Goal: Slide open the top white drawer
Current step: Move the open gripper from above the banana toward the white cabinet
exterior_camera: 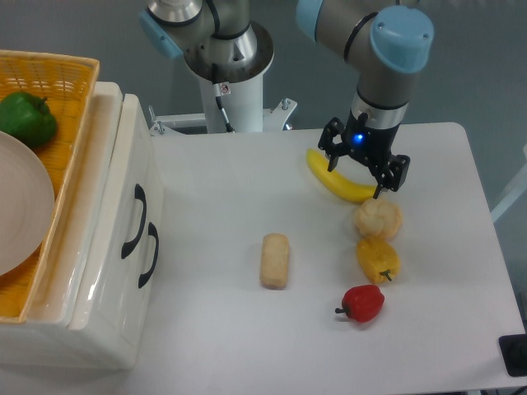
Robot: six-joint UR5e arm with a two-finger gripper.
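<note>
The white cabinet stands at the left edge of the table, its front facing right. The top white drawer (pixel 140 169) is pushed in flush, with its black curved handle (pixel 136 220) on the front. The lower drawer's handle (pixel 151 255) sits just beside it, and that drawer is shut too. My gripper (pixel 362 167) is far to the right of the cabinet. It hangs open and empty over the right end of a banana (pixel 333 179).
A yellow wicker basket (pixel 70 74) on the cabinet top holds a green pepper (pixel 26 118) and a white plate (pixel 20 206). On the table lie a bread roll (pixel 275 260), a round bun (pixel 378 219), a yellow pepper (pixel 378 258) and a red pepper (pixel 363 303).
</note>
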